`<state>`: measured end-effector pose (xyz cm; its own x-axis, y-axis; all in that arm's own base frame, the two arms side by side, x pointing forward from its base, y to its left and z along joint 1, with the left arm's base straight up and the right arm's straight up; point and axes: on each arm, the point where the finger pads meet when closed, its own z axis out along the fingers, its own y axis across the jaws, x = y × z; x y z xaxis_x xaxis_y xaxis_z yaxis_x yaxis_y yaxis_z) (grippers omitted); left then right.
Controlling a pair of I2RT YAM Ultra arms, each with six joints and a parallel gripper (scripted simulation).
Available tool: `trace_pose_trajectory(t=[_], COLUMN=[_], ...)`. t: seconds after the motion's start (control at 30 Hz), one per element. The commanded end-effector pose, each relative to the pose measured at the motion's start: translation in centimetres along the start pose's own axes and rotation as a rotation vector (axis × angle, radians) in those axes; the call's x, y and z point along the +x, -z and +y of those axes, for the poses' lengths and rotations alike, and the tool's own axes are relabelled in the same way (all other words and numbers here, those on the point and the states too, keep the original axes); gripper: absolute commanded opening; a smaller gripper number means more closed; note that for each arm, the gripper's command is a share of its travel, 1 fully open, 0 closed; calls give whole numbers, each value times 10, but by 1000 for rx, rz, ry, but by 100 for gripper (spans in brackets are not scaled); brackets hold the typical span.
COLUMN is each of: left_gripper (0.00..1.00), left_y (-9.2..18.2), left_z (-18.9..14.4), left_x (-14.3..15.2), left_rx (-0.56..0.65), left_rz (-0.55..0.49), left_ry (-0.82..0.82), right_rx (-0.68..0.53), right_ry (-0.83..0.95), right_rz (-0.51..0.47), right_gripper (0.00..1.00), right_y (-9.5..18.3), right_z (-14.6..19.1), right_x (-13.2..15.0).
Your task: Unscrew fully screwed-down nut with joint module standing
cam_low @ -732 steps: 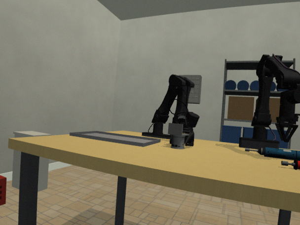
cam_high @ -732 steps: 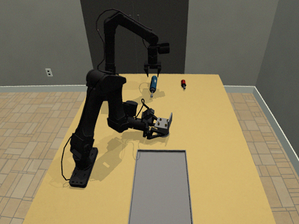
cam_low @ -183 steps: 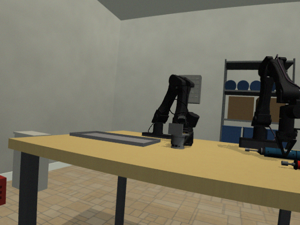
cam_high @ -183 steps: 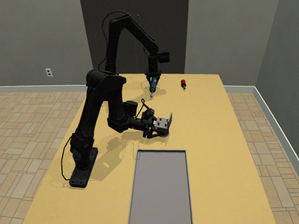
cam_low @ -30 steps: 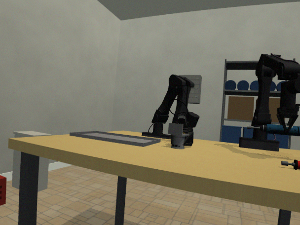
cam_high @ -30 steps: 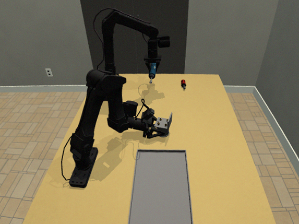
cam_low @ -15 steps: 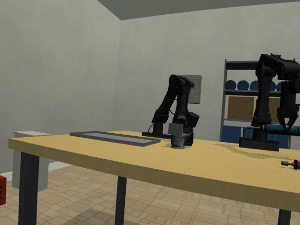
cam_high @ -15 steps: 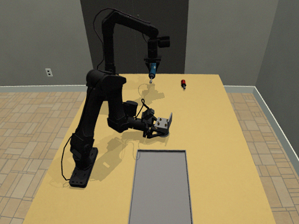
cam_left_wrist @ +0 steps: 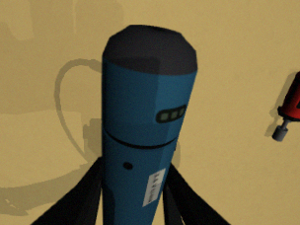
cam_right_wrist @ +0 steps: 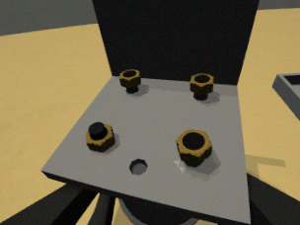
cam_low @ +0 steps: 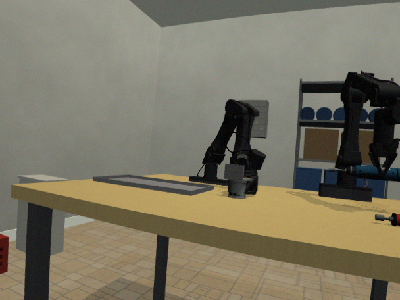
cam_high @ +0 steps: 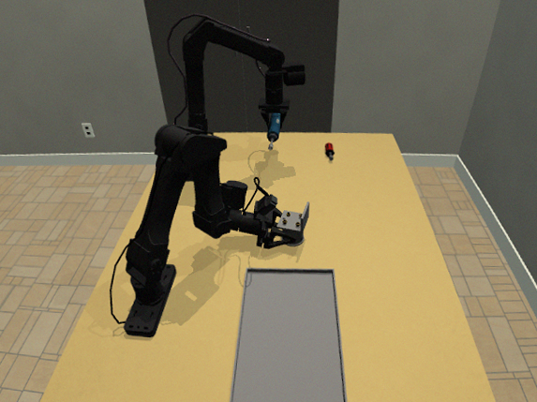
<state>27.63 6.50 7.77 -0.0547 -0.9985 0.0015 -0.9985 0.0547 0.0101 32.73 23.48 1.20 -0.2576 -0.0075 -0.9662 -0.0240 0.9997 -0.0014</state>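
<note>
The joint module (cam_high: 299, 242) (cam_low: 236, 189) stands on the table. Its bracket (cam_high: 291, 227) (cam_low: 233, 172) (cam_right_wrist: 158, 115) is on top, upright plate at the far side in the right wrist view. There, the near-left nut (cam_right_wrist: 101, 139) sits flat on the plate with its stud sticking up. Three other nuts stand raised on their studs. My right gripper (cam_high: 287, 238) is shut on the joint module below the bracket; its fingertips are partly hidden. My left gripper (cam_high: 275, 123) (cam_low: 384, 172) (cam_left_wrist: 134, 165) is shut on the blue nut driver (cam_high: 274, 130) (cam_low: 365, 172) (cam_left_wrist: 143, 109), held roughly level in the air, away from the module.
A red-handled tool (cam_high: 329, 149) (cam_low: 397, 219) (cam_left_wrist: 293, 101) lies on the table beyond the module in the top view. A shallow grey tray (cam_high: 284, 340) (cam_low: 151, 185) lies on the table on the module's other side.
</note>
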Motion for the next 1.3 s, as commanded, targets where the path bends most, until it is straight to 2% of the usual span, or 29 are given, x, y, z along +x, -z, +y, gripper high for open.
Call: trace_pose_trajectory(t=[0.0, 0.53, 0.63, 0.7, 0.93, 1.0, 1.1, 1.17, 1.27], left_gripper=[42, 42, 42, 42, 42, 42, 42, 42, 42], left_y=[23, 23, 21, 8, 1, 13, 13, 2, 2], left_z=[-17, -18, -26, -18, -30, -42, -41, -34, -41], left_x=[-3, -3, 4, 10, 22, 18, 14, 25, 31], left_rx=[89, 95, 124, 97, 148, 189, 188, 168, 201], left_rz=[-22, -21, -33, -27, -46, -59, -61, -56, -65], left_ry=[-11, -10, -67, -99, -209, -205, -191, -241, -288], right_rx=[-3, -3, -3, -3, -3, -3, -3, -3, -3], right_ry=[2, 2, 2, 2, 2, 2, 2, 2, 2], right_rz=[11, 11, 11, 11, 11, 11, 11, 11, 11], right_gripper=[59, 59, 59, 59, 59, 59, 59, 59, 59], right_y=[-3, -3, -3, -3, -3, -3, -3, -3, -3], right_z=[2, 2, 2, 2, 2, 2, 2, 2, 2], right_x=[2, 2, 2, 2, 2, 2, 2, 2, 2])
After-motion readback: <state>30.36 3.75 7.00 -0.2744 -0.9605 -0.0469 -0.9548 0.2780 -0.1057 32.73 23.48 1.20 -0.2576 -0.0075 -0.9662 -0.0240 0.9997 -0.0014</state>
